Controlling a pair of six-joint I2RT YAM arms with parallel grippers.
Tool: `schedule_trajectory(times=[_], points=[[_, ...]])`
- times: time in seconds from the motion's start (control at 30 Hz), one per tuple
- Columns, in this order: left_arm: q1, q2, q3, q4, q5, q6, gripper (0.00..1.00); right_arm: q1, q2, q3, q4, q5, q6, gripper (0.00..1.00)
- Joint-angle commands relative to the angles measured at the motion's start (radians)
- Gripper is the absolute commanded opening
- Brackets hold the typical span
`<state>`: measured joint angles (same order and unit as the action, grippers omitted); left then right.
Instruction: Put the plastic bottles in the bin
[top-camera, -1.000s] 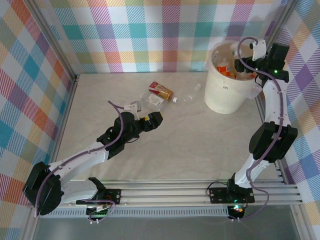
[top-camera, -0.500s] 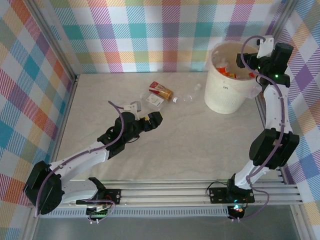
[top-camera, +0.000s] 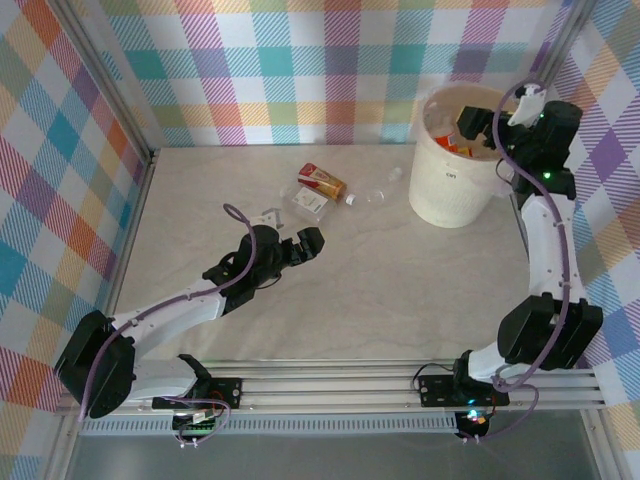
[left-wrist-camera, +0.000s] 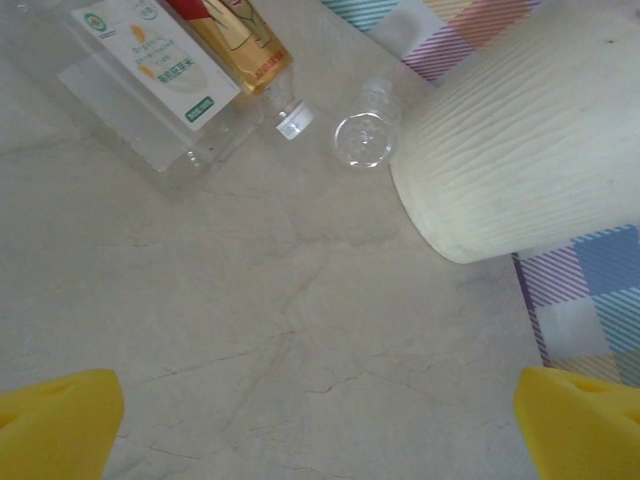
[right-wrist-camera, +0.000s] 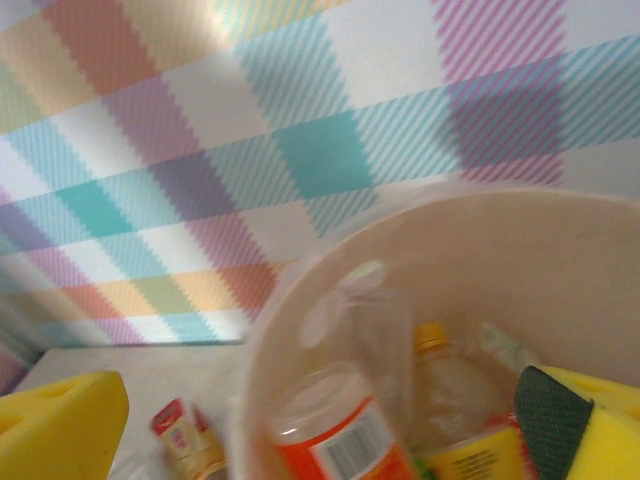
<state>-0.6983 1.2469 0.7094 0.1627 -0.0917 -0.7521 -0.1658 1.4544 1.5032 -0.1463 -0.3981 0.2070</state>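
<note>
Three plastic bottles lie on the table: one with a red and gold label (top-camera: 322, 181) (left-wrist-camera: 235, 35), a clear one with a white label (top-camera: 308, 200) (left-wrist-camera: 150, 60), and a small clear one (top-camera: 378, 194) (left-wrist-camera: 365, 138) close to the bin (top-camera: 455, 185) (left-wrist-camera: 530, 130). My left gripper (top-camera: 305, 243) (left-wrist-camera: 318, 425) is open above bare table, short of these bottles. Over the bin hangs my right gripper (top-camera: 478, 128) (right-wrist-camera: 320, 430), open with nothing between its yellow pads. Inside lie an orange-labelled bottle (right-wrist-camera: 345, 430) and a yellow-capped one (right-wrist-camera: 450, 390).
The bin stands at the back right against the checked wall (top-camera: 300, 70) and the right side frame (top-camera: 530, 240). Bare tabletop (top-camera: 400, 290) spreads in front of the bottles and the bin.
My right wrist has risen over the bin and its jaws have finished opening. The left arm has shifted only slightly, its gripper staying near the same spot.
</note>
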Motion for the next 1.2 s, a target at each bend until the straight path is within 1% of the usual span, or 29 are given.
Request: schedule_trajectory(times=[0.0, 0.1, 0.2, 0.33, 0.43, 0.53, 0.6, 0.77, 0.87, 1.0, 1.17], points=[[-0.004, 0.01, 0.02, -0.024, -0.051, -0.039, 1.0, 0.049, -0.067, -0.053, 0.07, -0.042, 0.056, 1.0], [-0.001, 0.014, 0.018, -0.044, -0.08, -0.066, 1.0, 0.096, -0.108, -0.118, 0.102, -0.061, 0.102, 1.0], [0.009, 0.016, 0.014, -0.064, -0.097, -0.092, 1.0, 0.17, -0.153, -0.188, 0.107, -0.06, 0.112, 1.0], [0.029, 0.026, 0.017, -0.08, -0.098, -0.111, 1.0, 0.279, -0.216, -0.293, 0.102, -0.024, 0.075, 1.0], [0.049, 0.05, 0.037, -0.105, -0.088, -0.108, 1.0, 0.323, -0.255, -0.368, 0.122, -0.014, 0.109, 1.0], [0.073, 0.103, 0.1, -0.195, -0.097, -0.104, 1.0, 0.348, -0.285, -0.429, 0.131, -0.01, 0.146, 1.0], [0.083, 0.151, 0.138, -0.227, -0.107, -0.073, 1.0, 0.358, -0.296, -0.464, 0.143, -0.018, 0.169, 1.0], [0.109, 0.265, 0.218, -0.248, -0.114, -0.023, 1.0, 0.365, -0.311, -0.509, 0.124, -0.015, 0.195, 1.0], [0.134, 0.338, 0.284, -0.269, -0.105, -0.019, 1.0, 0.368, -0.319, -0.527, 0.122, -0.03, 0.203, 1.0], [0.172, 0.426, 0.37, -0.224, -0.023, 0.01, 1.0, 0.37, -0.325, -0.51, 0.066, -0.019, 0.163, 1.0], [0.201, 0.553, 0.503, -0.143, 0.083, 0.127, 1.0, 0.372, -0.346, -0.506, 0.047, -0.015, 0.132, 1.0]])
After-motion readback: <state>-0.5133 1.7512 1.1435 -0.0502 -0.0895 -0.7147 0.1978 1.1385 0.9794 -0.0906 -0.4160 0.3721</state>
